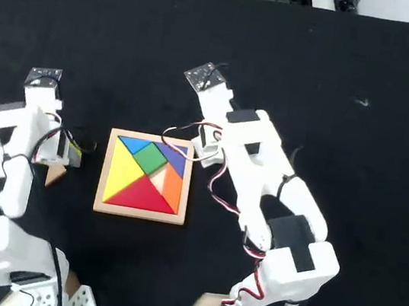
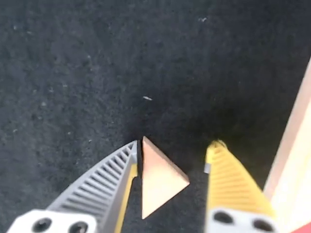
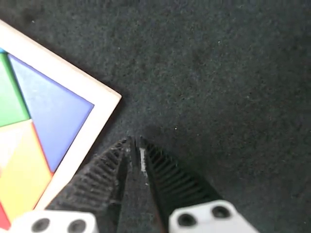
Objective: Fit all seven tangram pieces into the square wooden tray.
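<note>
Tangram set, square wooden tray (image 1: 138, 213) — six coloured pieces seated, one loose.
Left arm folded back, wrist tipped down near the tray's left rim; left gripper (image 2: 176, 144) released, fingers straddling a tan triangle (image 2: 158, 182) that lies on the black table (image 1: 359, 145) — it touches the grey finger and stands apart from the yellow one; right arm stretched forward along the tray's right side; right gripper (image 3: 133, 141) clenched and empty, tips down by the tray's far right corner, outside the rim.
</note>
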Robot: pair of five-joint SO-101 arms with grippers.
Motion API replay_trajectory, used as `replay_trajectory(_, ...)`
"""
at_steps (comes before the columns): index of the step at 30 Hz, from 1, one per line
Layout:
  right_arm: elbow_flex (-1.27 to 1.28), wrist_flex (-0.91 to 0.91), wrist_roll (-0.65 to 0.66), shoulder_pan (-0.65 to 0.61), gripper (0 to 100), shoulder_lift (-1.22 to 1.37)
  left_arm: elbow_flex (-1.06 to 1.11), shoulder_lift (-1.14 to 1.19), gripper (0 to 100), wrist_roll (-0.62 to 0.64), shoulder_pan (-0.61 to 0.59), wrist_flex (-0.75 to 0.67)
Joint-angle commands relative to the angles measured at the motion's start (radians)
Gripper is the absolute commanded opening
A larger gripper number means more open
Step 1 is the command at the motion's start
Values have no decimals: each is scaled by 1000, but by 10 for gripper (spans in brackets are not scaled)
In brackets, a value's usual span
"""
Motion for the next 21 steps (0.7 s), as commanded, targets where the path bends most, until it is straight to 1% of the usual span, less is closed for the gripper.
replay_trajectory(1, -7, -15, 2, 11, 11, -51, -96, 60, 149, 15, -35, 35)
replay_trajectory(12, -7, -15, 2, 11, 11, -51, 25, -63, 148, 5, -28, -25)
replay_trajectory(13, -7, -15, 3, 11, 11, -51, 30, -72, 166, -8, -31, -21)
replay_trajectory(16, -7, -15, 6, 11, 11, -51, 67, -104, 272, -63, -41, -21)
replay_trajectory(17, -7, -15, 8, 11, 11, -51, 79, -117, 292, -77, -51, -23)
replay_trajectory(21, -7, -17, 8, 11, 11, -51, 88, -130, 267, -104, -79, -21)
